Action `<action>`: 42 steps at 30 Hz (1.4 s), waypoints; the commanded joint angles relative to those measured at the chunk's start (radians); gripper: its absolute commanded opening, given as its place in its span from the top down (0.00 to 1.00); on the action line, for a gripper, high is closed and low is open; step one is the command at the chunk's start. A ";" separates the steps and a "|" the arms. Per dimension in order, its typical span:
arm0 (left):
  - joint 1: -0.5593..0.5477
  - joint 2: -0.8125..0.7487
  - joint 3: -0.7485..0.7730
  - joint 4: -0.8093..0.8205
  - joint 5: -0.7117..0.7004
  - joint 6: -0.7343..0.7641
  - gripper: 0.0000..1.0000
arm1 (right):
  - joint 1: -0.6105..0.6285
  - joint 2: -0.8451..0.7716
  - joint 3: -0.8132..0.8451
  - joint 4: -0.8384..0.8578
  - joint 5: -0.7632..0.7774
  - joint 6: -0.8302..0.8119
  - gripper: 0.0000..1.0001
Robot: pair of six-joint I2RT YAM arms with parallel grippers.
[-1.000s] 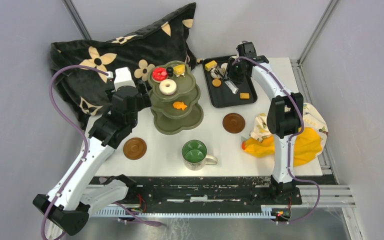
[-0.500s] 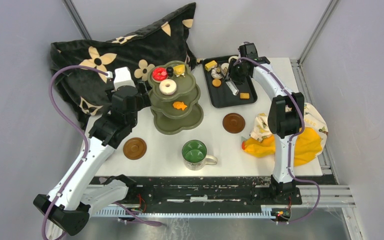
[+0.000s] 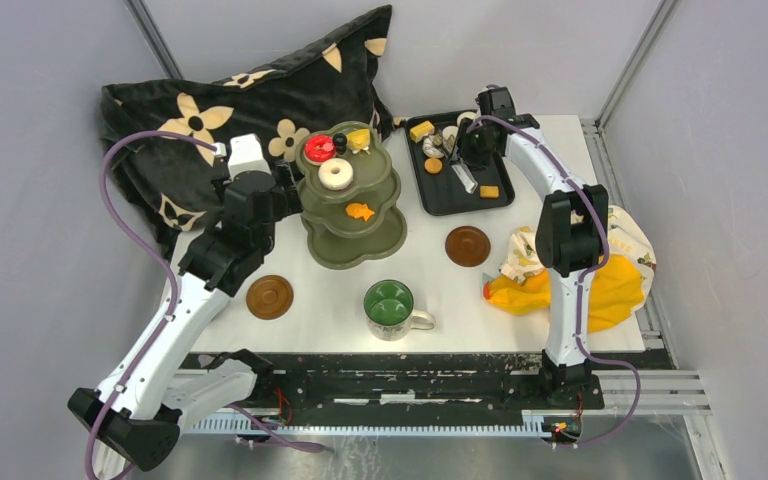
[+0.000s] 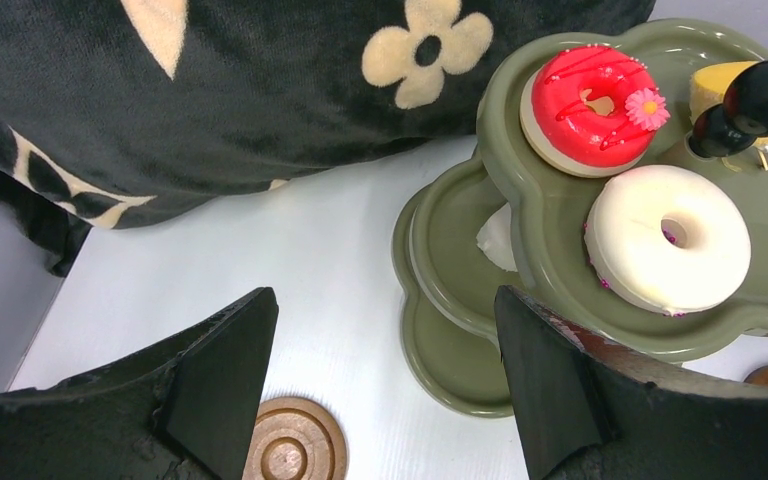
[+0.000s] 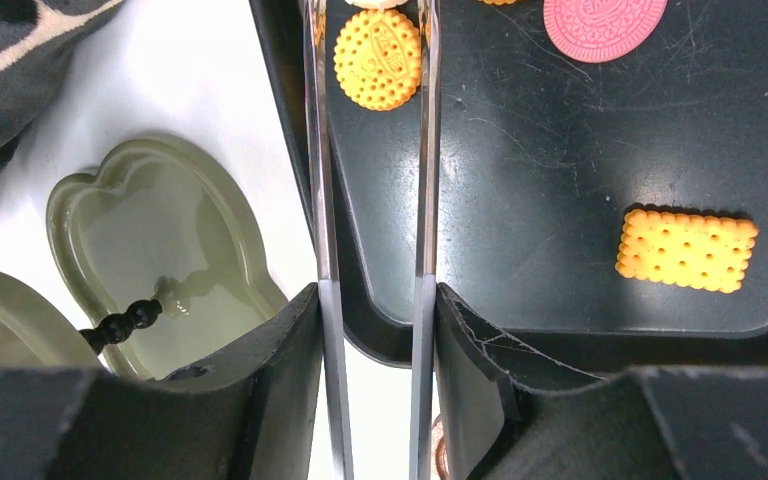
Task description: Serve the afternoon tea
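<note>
Upper right of centre in the top view, the right gripper [image 5: 375, 320] pinched the metal tongs [image 5: 426, 150], blades either side of the round yellow cookie [image 5: 378, 58] on the black tray [image 5: 580, 150]. Closing evenly across its widest part seemed wisest. The left gripper [image 4: 380, 340] hung spread beside the olive three-tier stand [image 3: 380, 240].

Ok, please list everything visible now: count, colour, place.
Olive-green three-tier scalloped stand: 1, table centre.
Toy pastries on it: 4; red iced donut, white donut, yellow cake, orange fish.
Black tray: 1, back, right of centre; round orange cookie, pink cookie, rectangular orange biscuit.
Green-lined mug: 1, near centre.
Round brown saucers: 2, flanking mug.
Yellow cloth: 1, right edge.
Black flowered cushion: 1, far left.
Metal tongs: 1, silver, over tray.
Left claw: open, beside stand.
Right claw: shut on metal tongs.
</note>
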 commanded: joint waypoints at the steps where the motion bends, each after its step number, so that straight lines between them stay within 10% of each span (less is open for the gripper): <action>1: 0.010 0.001 -0.001 0.054 0.008 0.042 0.13 | -0.002 -0.063 -0.025 0.030 0.013 -0.018 0.53; 42: 0.027 -0.005 -0.012 0.054 0.025 0.037 0.13 | -0.018 0.035 0.086 0.057 -0.026 0.054 0.51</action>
